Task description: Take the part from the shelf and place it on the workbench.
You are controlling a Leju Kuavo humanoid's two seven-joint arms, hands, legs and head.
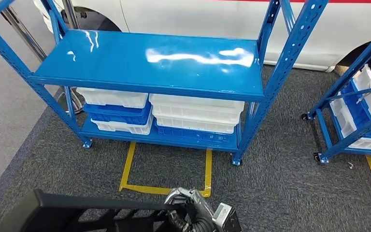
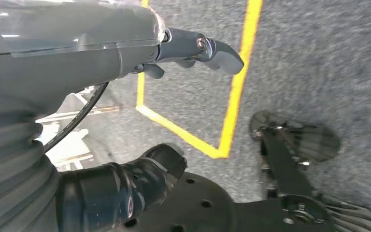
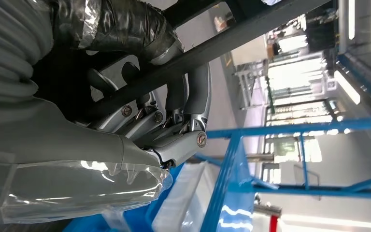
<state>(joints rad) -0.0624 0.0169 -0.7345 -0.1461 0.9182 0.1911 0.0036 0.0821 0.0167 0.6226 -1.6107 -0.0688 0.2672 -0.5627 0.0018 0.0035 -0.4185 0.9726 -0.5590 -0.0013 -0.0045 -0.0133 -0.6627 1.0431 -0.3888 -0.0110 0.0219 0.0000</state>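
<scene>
Gripping black part (image 1: 77,212), right hand (image 1: 188,205), no legible writing

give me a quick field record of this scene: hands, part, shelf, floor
right hand: grips the black part, fingers wrapped round one of its bars
left hand: hangs over the carpet, holds nothing
blue shelf: top board bare and glossy
lower level: white trays and blue trays, stacked
floor: grey carpet, yellow tape outline before the shelf
right edge: second blue rack with trays
behind: white vehicle
</scene>
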